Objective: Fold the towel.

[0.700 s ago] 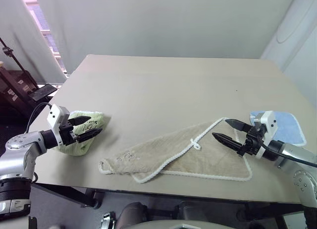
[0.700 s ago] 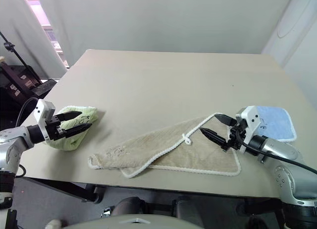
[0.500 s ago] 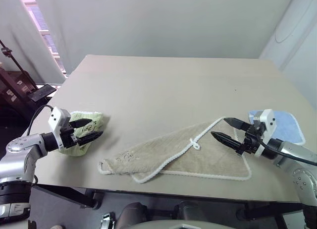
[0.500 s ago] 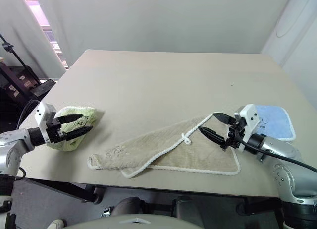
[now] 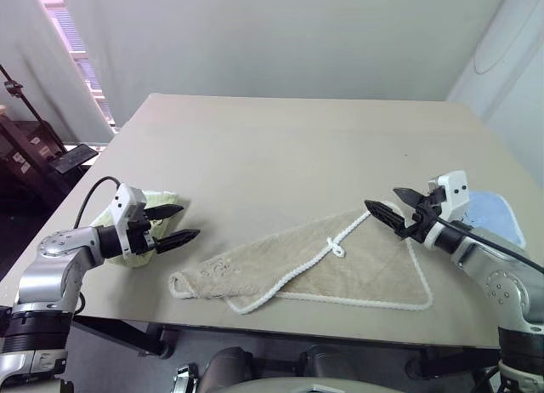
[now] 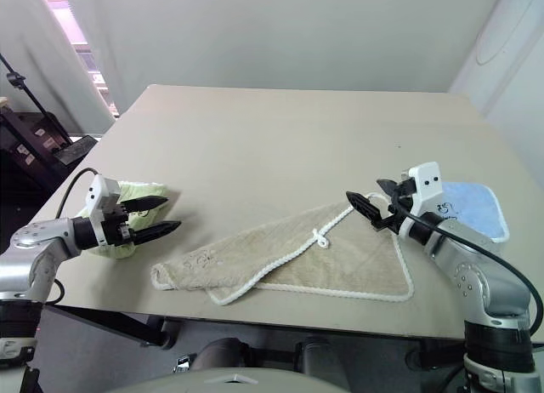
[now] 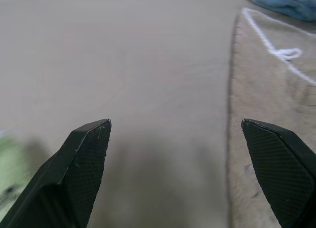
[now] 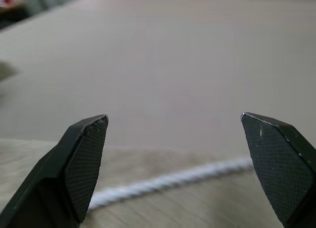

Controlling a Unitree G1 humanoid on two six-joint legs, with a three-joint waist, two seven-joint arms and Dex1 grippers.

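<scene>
Plainly, both grippers gape empty, the beige towel (image 5: 340,261) ahead of the left gripper (image 5: 172,224) and beneath the right gripper (image 5: 393,210), whose closing might pinch only the white corded edging (image 8: 173,181).

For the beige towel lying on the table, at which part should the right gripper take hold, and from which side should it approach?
Probably the far right corner of the beige towel, where the white corded edging comes to a point. The open right gripper hovers right at it, so approaching from the right and pinching the cord looks easiest. That corner lies flat and single-layered; the left end is bunched.
</scene>
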